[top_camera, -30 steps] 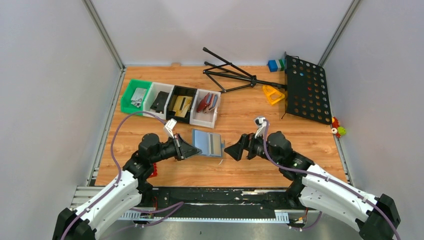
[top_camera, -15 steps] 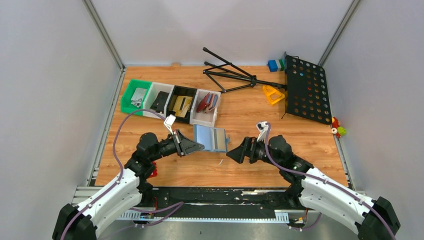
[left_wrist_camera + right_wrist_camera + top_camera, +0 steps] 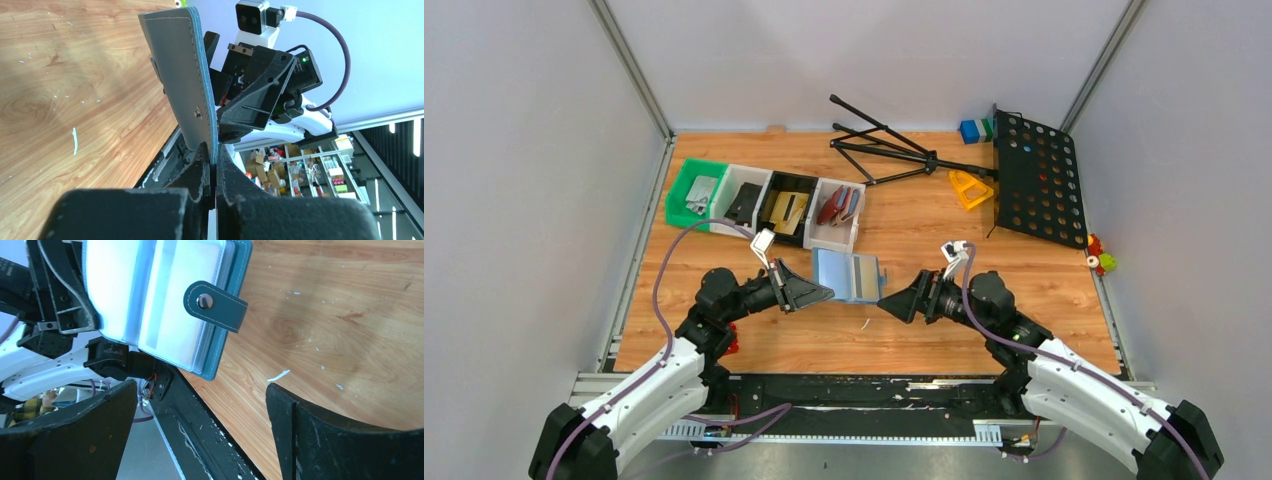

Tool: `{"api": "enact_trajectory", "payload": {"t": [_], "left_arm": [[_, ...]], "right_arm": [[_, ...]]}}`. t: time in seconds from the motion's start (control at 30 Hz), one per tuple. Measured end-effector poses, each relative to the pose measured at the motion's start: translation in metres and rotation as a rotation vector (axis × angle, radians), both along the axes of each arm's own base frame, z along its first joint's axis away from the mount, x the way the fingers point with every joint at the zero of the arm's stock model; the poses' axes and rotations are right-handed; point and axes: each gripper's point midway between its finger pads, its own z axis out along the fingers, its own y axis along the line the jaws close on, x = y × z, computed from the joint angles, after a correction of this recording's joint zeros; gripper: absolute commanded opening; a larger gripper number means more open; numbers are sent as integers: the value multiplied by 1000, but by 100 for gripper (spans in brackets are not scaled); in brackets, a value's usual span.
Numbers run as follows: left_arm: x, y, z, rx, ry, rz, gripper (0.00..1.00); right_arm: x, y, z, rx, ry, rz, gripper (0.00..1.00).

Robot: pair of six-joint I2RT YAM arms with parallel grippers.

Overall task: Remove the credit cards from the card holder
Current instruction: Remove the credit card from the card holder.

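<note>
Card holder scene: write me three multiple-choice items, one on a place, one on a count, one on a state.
1. Where is the card holder? A in a bin; B on a shelf; C in the left gripper.
2. How many bins stand in the row? A two; B four; C six.
3. The right gripper is: A open; B shut on a card; C shut on the holder.
Key: C, the left jaws pinch its edge; B, green, white, black, white; A, its fingers stand wide apart.

Card holder (image 3: pixel 849 275) higher, right hand (image 3: pixel 892 304) still open
</note>
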Motion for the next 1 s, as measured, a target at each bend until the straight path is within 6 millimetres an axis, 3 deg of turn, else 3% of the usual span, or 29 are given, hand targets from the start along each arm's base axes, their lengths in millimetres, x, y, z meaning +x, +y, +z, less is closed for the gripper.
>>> {"api": "enact_trajectory", "payload": {"t": [0.2, 0.43, 0.73, 1.0], "left_arm": [[-2, -1, 7, -30, -6, -7, 0], [-7, -1, 19, -94, -25, -31, 0], [-11, -1, 32, -137, -61, -52, 0], [-13, 0, 25, -135, -43, -52, 0]], "right_arm": [[3, 4, 14, 64, -11, 4, 97], [7, 11, 16, 125, 37, 16, 94], [10, 15, 33, 212, 50, 24, 69], [8, 12, 25, 238, 86, 18, 78]]}}
